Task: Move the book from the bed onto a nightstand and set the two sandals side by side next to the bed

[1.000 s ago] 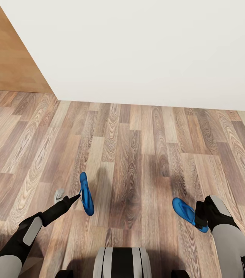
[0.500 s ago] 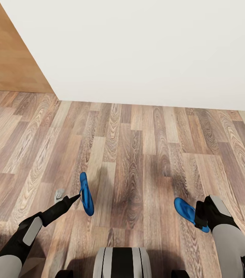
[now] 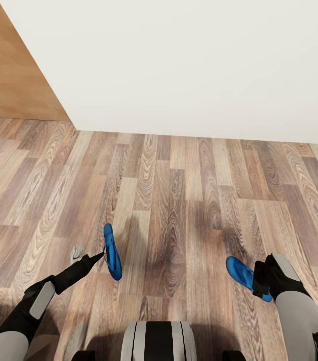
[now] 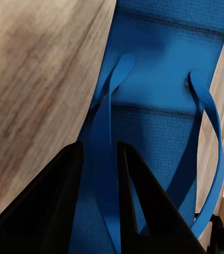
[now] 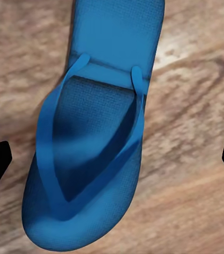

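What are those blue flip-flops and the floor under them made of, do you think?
The sandals, one at the left gripper and one below the right gripper, look like matte foam or rubber: fine dimpled footbeds, thin smooth straps. The floor looks like wood planks or laminate, with visible grain and seams.

Bare plank floor (image 3: 179, 200) open between both sandals, white wall (image 3: 189, 65) closing the far side

Two blue sandals, one (image 3: 111, 251) at left, one (image 3: 244, 277) at right; two arms.
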{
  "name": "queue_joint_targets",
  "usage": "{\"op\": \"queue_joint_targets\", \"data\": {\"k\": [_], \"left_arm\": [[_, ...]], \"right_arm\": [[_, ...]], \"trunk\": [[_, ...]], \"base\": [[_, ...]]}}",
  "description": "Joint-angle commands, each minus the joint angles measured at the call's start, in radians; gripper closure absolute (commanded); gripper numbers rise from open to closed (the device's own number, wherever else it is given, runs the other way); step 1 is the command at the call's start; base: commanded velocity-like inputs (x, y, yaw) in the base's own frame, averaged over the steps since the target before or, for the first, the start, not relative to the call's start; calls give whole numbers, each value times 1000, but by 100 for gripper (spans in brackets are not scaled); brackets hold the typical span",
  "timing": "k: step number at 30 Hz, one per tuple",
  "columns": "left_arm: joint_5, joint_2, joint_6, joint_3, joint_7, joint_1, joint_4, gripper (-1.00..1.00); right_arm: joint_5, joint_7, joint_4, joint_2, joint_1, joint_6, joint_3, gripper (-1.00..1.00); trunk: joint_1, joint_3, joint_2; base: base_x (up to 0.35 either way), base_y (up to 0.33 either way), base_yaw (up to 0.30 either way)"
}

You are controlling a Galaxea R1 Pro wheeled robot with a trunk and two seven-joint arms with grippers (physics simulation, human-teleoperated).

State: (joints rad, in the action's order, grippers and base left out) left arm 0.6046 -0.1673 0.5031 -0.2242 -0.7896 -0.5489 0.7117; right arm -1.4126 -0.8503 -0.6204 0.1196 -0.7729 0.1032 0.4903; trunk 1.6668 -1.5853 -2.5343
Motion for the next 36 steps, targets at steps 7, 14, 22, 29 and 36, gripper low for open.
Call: {"op": "queue_joint_targets", "data": {"k": [7,14,22,29,36], "left_arm": [[3,0,5,-1,3,0,0,100],[3,8,5,-1,3,0,0,100],[3,8,5,-1,3,0,0,100],[3,8,5,-1,3,0,0,100],[3,8,5,-1,3,0,0,100]], "right_arm": [[-11,-1,-1,0,0,10,0,-100],[-11,-1,-1,-16,0,10,-1,-100],[-11,-2,-1,-20,0,10,0,-100],[-11,-1,-1,-21,0,10,0,-100],[-11,-1,-1,-21,0,10,0,-100]], "trunk": [[0,-1,0],[0,-1,0],[0,-1,0],[0,-1,0],[0,-1,0]], "base": [[0,0,0],[0,0,0],[0,0,0],[0,0,0],[100,74,0]]}}
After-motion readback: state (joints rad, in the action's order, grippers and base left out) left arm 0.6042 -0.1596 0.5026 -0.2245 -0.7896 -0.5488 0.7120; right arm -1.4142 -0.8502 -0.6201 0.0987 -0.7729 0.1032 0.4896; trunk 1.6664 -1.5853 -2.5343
